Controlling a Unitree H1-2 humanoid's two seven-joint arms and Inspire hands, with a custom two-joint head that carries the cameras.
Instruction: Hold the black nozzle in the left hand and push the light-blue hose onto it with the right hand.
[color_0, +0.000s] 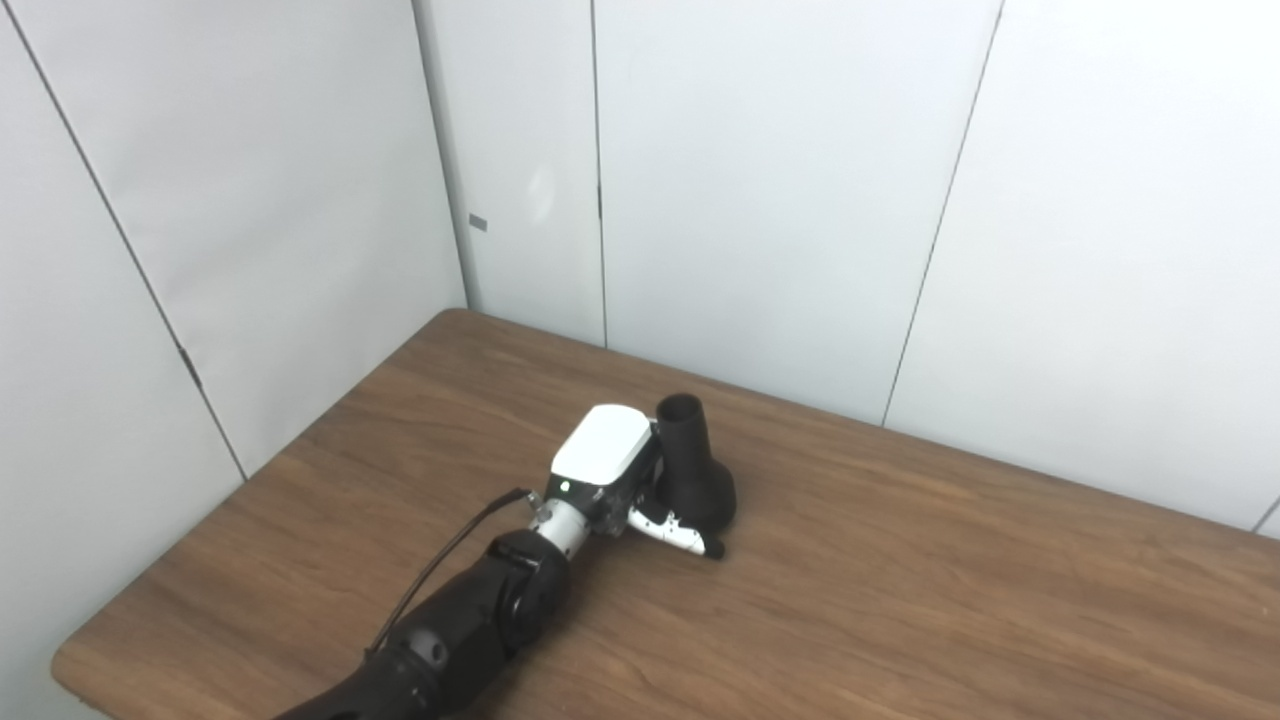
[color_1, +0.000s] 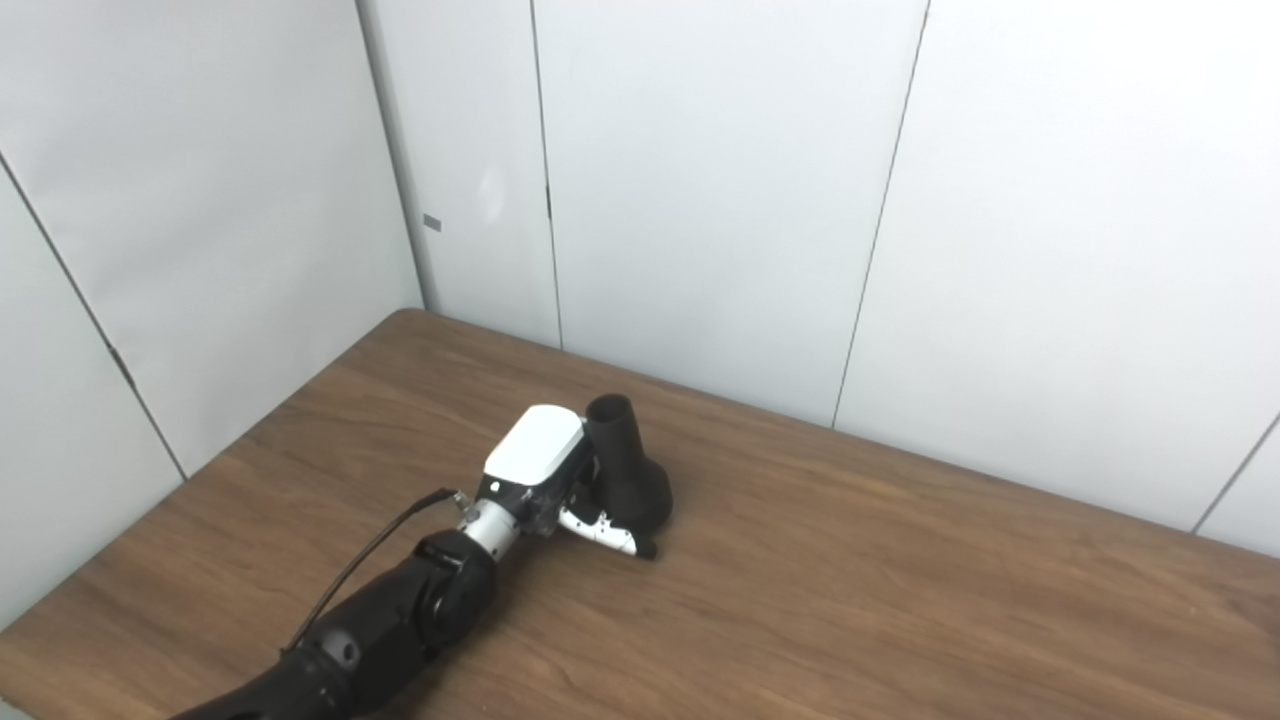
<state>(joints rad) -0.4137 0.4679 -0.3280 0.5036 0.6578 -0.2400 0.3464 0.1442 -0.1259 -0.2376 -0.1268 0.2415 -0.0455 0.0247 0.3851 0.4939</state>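
My left hand (color_0: 625, 478) sits against the upright black nozzle (color_0: 692, 470), at its 9 o'clock, thumb across the base; I cannot tell how the fingers lie. If that wrap is loose, the nozzle could tip over once I lift it.

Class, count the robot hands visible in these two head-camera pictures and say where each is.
1. The white-backed left hand is at the table's middle, against the black plastic nozzle. The right hand is out of view.

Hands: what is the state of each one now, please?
Left hand: at the black nozzle, fingers around its base; firm grip cannot be told.
Right hand: not in view.
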